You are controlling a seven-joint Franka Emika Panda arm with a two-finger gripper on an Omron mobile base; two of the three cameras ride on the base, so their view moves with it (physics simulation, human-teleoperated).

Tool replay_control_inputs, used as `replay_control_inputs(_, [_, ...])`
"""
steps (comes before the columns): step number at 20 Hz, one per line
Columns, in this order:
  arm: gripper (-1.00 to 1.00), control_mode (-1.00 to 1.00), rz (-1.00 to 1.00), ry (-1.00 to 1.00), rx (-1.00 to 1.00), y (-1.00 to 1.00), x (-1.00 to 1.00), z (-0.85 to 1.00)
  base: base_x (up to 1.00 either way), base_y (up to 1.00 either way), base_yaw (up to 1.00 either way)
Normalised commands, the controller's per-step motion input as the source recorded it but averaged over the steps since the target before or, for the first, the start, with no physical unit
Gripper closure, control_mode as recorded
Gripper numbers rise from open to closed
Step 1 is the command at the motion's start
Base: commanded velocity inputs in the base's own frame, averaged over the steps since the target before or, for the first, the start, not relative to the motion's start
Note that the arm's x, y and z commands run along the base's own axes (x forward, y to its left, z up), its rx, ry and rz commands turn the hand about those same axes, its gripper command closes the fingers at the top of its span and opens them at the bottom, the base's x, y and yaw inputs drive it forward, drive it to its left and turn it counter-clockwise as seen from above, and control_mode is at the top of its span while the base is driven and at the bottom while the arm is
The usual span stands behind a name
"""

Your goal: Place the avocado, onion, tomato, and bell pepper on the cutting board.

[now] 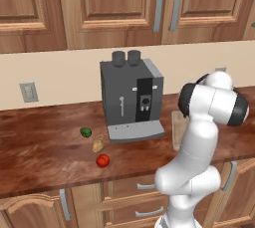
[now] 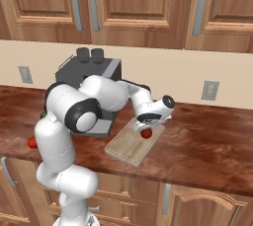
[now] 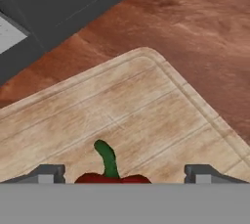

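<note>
We stand with the bell pepper (image 3: 108,169) set down on the cutting board (image 3: 146,115), its green stem pointing up the board toward the far corner, and our fingers (image 3: 124,174) spread wide to either side of it, gripping nothing. In the right base view the red fruit (image 2: 146,133) rests near the board's far edge, just under the hand, with the board (image 2: 129,147) lying on the desk (image 2: 207,136) just beside the grey coffee machine (image 2: 74,79).

One of four items looks delivered, by our reading. The other three wait on the desk on the other side of the coffee machine (image 1: 130,97), well apart from the board: the avocado (image 1: 85,132) nearest the wall, the onion (image 1: 98,145) just in front of it, and the tomato (image 1: 102,161) closest to the desk's front edge.

The next move, as we judge it, calls for lifting the hand straight off the pepper without nudging it, then swinging past the machine to the trio. The tomato, nearest the front edge and standing free, seems the easiest pick; it is round and may roll if touched off-centre.
</note>
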Motion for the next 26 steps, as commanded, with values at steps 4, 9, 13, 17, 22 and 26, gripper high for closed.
replay_control_inputs(4, [-1.00, -1.00, 0.03, -0.17, 0.05, 0.28, 0.00, 0.43, 0.00, 0.00, 0.00])
replay_control_inputs(9, [-1.00, -1.00, 0.00, -0.17, 0.02, 0.41, 0.00, 0.65, 0.00, 0.00, 0.00])
replay_control_inputs(13, [-1.00, -1.00, 0.00, -0.17, 0.02, 0.34, 0.00, 0.68, 0.00, 0.00, 0.00])
replay_control_inputs(17, [-1.00, -1.00, 0.00, -0.13, 0.02, 0.21, -0.06, 0.64, 0.00, 0.00, 0.00])
replay_control_inputs(22, [-1.00, -1.00, 0.00, -0.08, 0.02, 0.08, -0.22, 0.54, 0.00, 0.00, 0.00])
replay_control_inputs(26, [-1.00, -1.00, -0.05, -0.07, 0.01, 0.01, -0.41, 0.54, 0.00, 0.00, 0.00])
